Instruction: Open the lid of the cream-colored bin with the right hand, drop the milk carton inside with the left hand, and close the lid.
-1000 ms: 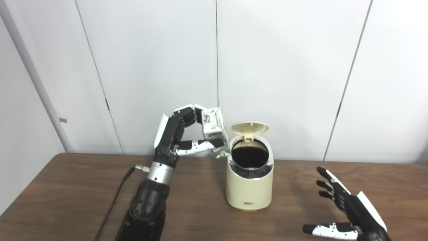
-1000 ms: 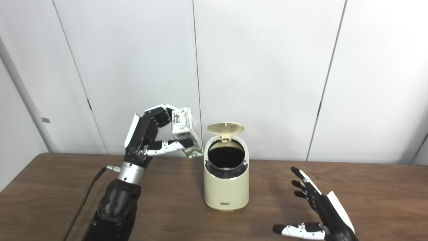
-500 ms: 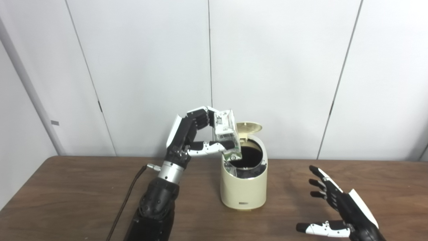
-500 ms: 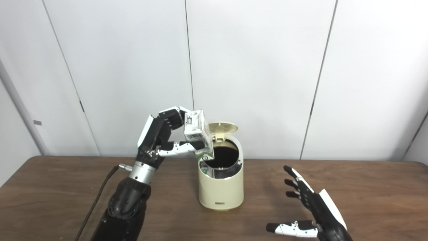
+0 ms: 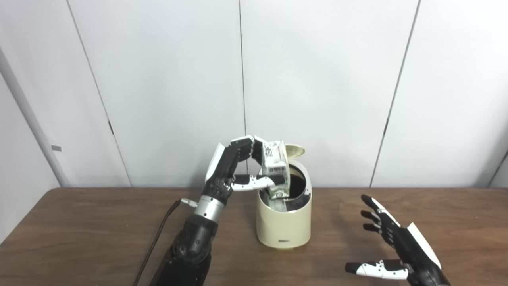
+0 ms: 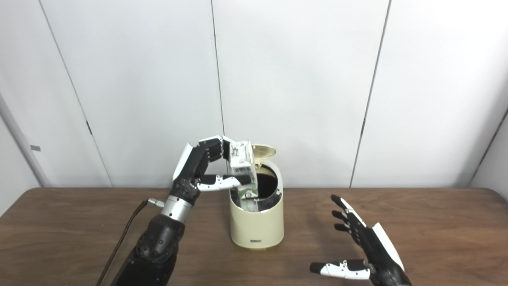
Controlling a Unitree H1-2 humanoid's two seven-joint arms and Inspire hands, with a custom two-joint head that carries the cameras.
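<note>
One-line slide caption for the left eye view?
Left hand holds the carton over the open bin; the open right hand waits beside it.

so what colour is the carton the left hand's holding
White with black print and a green base; the carton shows best in the left eye view.

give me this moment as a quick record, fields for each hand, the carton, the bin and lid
left hand: shut on milk carton, held over the bin mouth
right hand: open, empty, above the table right of the bin
milk carton: roughly upright, bottom end at the bin opening
bin: cream, standing on table
lid: open, tipped up at the back
</note>
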